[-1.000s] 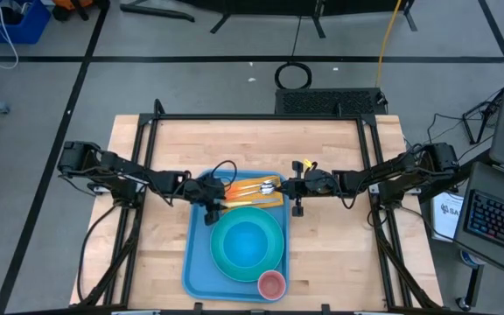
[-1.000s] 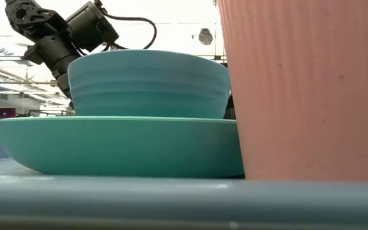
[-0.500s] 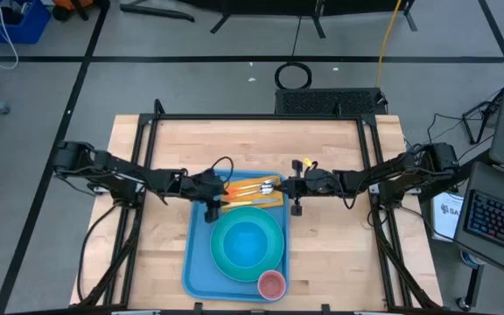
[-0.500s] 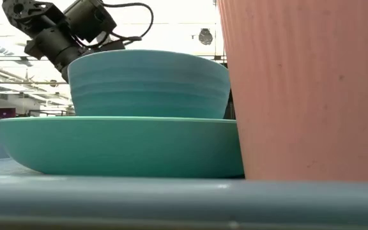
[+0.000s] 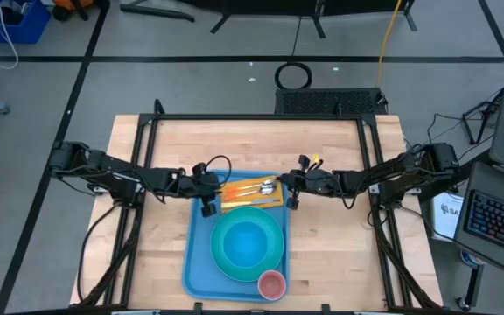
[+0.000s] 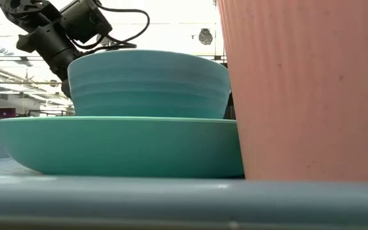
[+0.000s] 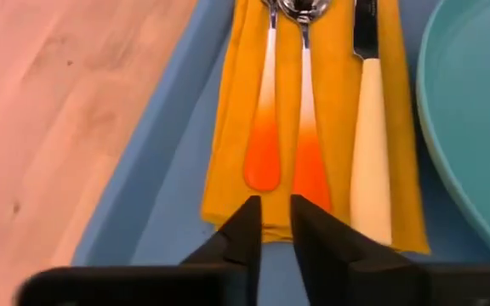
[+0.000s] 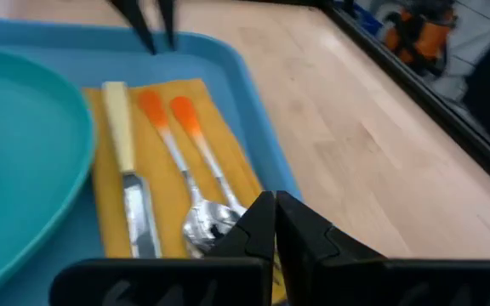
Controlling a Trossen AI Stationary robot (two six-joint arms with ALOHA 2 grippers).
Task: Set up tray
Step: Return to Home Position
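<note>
Tray set, both claws over the napkin's ends

I see the tray [image 5: 196, 262] mid-counter [image 5: 322, 254]; my left claw [image 7: 270, 223] is nearly closed, empty, just off the napkin [image 7: 334, 102]; the right claw [image 8: 274, 219] is shut, empty, above the cutlery [image 8: 177, 161].

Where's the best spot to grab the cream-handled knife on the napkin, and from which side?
Probably the cream handle of the knife, from straight above. It lies flat on the orange napkin, handle toward the left gripper. The plate sits close on one side and the orange-handled utensils on the other, so close across the handle's width.
</note>
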